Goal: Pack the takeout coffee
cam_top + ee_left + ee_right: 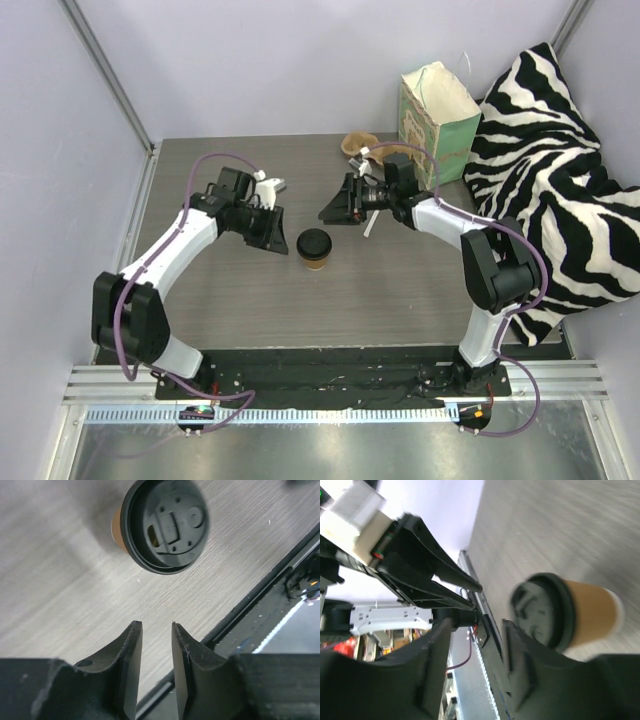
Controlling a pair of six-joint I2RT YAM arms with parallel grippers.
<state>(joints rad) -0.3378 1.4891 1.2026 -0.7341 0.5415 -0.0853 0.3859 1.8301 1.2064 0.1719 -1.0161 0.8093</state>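
table [240, 300]: grey wood-grain, bare around cup | bag [438, 108]: mint-green, upright at far right edge | left gripper [156, 626]: jaws a narrow gap apart, empty, just beside cup | right gripper [477, 630]: jaws apart, empty, near cup | takeout coffee [315, 248]: upright mid-table between both grippers, black lid on

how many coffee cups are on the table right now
1. The takeout coffee stands upright mid-table, between the left gripper and the right gripper. Others could be hidden inside the green bag.

Takeout coffee [315, 248] upright on table [400, 300], between left gripper [277, 243] and right gripper [331, 212].
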